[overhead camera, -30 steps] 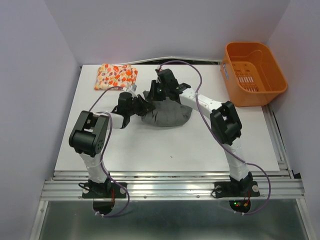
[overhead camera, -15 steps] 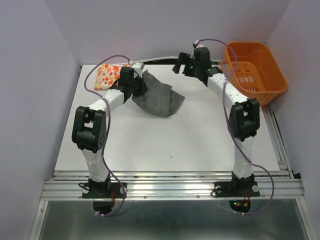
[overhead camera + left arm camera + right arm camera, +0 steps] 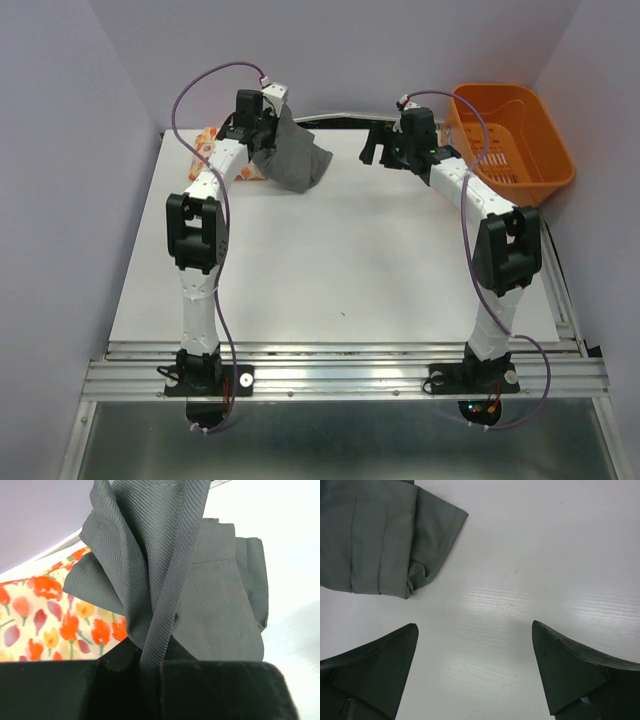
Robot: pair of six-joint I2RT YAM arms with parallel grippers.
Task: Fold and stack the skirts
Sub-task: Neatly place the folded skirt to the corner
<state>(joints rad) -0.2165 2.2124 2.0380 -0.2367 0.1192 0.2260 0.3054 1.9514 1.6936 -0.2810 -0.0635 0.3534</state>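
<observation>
Two skirts sit in the upper left of the top view. The dark grey skirt (image 3: 298, 162) hangs bunched from your left gripper (image 3: 262, 130), and the cream printed skirt (image 3: 45, 615) lies on the table (image 3: 330, 270) just behind and below it, mostly hidden by the arm from above. In the left wrist view the jaws are pinched together on a gathered ridge of the grey cloth, with the folds fanning away and the floral print showing at lower left. Whether the grey skirt's low end touches the table, you cannot tell. Your right gripper (image 3: 475, 645) stands wide apart with nothing between its fingers, over bare table. A folded corner of the grey skirt shows in the upper left of its wrist view. The orange basket (image 3: 520, 140) stands at upper right, well apart. The step in hand looks like the stacking: setting the grey skirt on the printed one. Your next move calls for lowering it squarely over the print and letting go cleanly. The cloth looks bunched, so the free gripper may have to flatten it.
</observation>
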